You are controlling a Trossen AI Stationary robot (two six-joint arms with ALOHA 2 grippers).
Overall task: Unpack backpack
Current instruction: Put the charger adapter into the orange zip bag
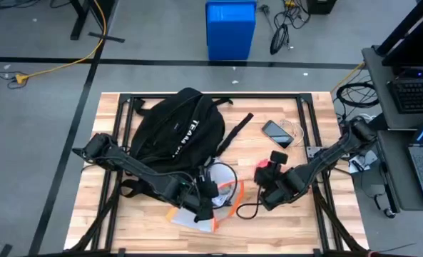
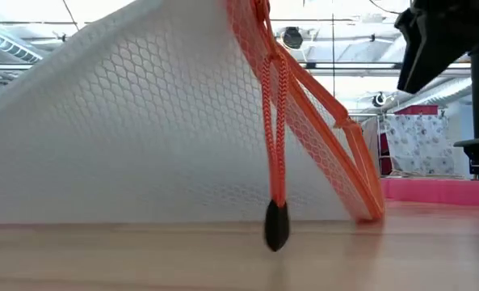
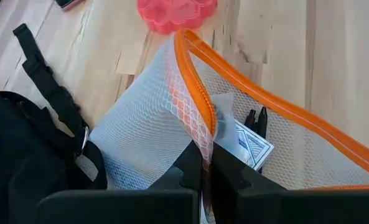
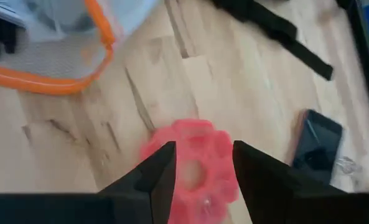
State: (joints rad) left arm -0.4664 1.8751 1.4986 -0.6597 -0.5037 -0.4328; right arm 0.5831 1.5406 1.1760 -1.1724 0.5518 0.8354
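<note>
A: Left portion of the table (image 1: 111,221), item one?

B: The backpack (image 1: 170,132), black fabric with white lettering, lying flat on the far-left part of the wooden top. A black strap (image 1: 238,131) trails off its right side. In the left wrist view its dark bulk (image 3: 22,155) fills one corner, a strap and buckle beside it.

A: Item two?

B: The left gripper (image 1: 205,201), near-centre, just beside the backpack's near edge. Its fingers (image 3: 193,163) are pressed together, pinching the orange-trimmed edge of a white mesh pouch (image 3: 147,118).

A: The pouch itself?

B: White netting, orange zip border, touching the table in front of the backpack (image 1: 215,214). A printed card (image 3: 249,144) and a small black object show through the mesh. In the low view the pouch (image 2: 126,121) stands tented on the tabletop, an orange zip cord with a black pull (image 2: 276,226) hanging down to the wood.

A: Moving right?

B: A pink round ridged toy (image 4: 193,168), centre-right. The right gripper (image 4: 203,171) hovers over it, fingers spread with the toy showing in the gap; contact cannot be told. High view shows that gripper (image 1: 274,187) near the toy (image 1: 262,168). A black cable (image 1: 248,210) loops beside it.

A: Farther right?

B: A dark phone (image 1: 277,133), flat on the far-right part of the table, well apart from the gripper.
</note>
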